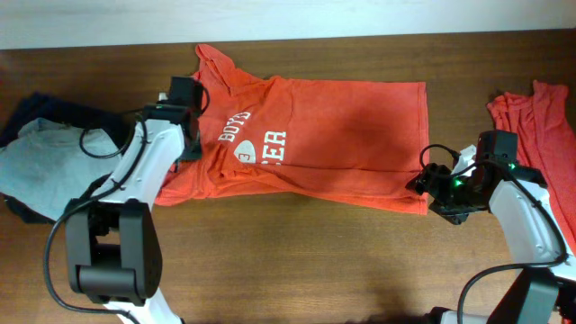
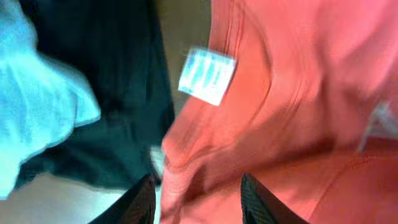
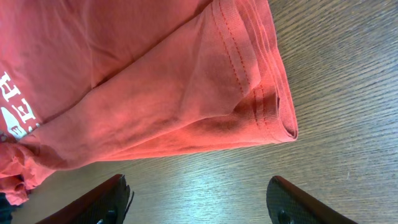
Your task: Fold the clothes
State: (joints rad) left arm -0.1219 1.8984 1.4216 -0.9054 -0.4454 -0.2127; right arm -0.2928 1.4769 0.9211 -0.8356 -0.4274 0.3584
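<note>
**Desk:** What can you read on it?

**Me:** On my overhead the T-shirt [image 1: 342,126] has white lettering [image 1: 231,135], turned sideways to me. I read "BOYS" in an arc and, beside it, only the letters "ER". A small logo [image 1: 247,158] sits by them with what looks like a 3 inside. A white tag [image 2: 207,76] shows in my left wrist view, but that picture is blurred and I cannot read the print.

**Desk:** Where is the shirt?

**Me:** It is spread across the middle of the wooden table [image 1: 315,270], neck end to the left, hem to the right. Dark navy garments [image 1: 63,112] and a pale grey-blue tee [image 1: 36,166] lie off its left end. Another orange-red garment [image 1: 531,117] lies at the right edge, apart from it.

**Desk:** And the arms?

**Me:** My left arm [image 1: 144,171] slants up from the near left to the shirt's left end. The left gripper [image 2: 199,199] hangs over the cloth near the tag, fingers partway apart with a ridge of orange fabric between them. I cannot tell whether the pads touch it.

My right arm [image 1: 522,216] comes in from the near right, wrist turned toward the lower hem corner. The right gripper [image 3: 205,202] stands wide with bare wood between its fingers. The stitched corner lies just beyond them, untouched.
</note>
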